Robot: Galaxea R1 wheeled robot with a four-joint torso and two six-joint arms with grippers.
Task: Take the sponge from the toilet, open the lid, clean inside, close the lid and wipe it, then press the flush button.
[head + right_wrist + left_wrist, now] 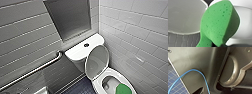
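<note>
The white toilet (113, 73) stands in the corner with its lid (97, 61) raised and leaning back against the tank. The dark round flush button (86, 45) sits in the middle of the tank top. The green sponge (123, 89) hangs over the near side of the open bowl. In the right wrist view the sponge (220, 23) looms large and is pinched at its lower end, where my right gripper (218, 45) is shut on it. Behind it lie the lid's grey underside (184, 16) and the white seat rim (245, 25).
A metal grab bar (32, 72) runs along the left tiled wall. A flat grey panel sits above the tank. The right tiled wall (140, 37) is close beside the toilet. Dark tiled floor (80, 88) lies left of the bowl. A blue cable (199, 72) crosses the robot's dark body.
</note>
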